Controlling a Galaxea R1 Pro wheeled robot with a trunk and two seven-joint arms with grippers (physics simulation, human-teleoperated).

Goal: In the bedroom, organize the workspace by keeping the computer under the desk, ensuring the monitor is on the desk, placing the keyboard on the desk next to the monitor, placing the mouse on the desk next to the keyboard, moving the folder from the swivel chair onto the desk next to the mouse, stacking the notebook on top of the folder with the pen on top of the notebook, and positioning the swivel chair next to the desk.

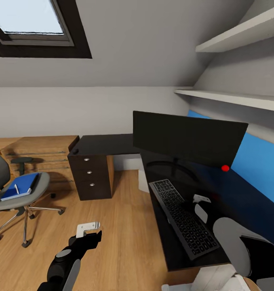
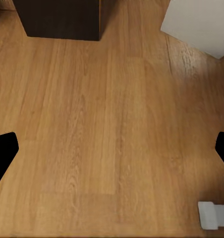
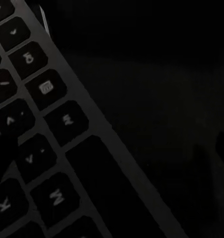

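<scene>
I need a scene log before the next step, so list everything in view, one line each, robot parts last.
desk: one, glossy black, L-shaped, ahead and to the right
monitor: one, black, upright on the desk
keyboard: one, dark grey with black keys, on the desk in front of the monitor
swivel chair: one, grey, on the floor at left
folder: one, blue, on the chair seat
pen: one, white, on the folder
wall shelves: two, white, upper right
left end effector: one, black fingers, over the floor, open
right end effector: one, over the desk beside the keyboard
</scene>
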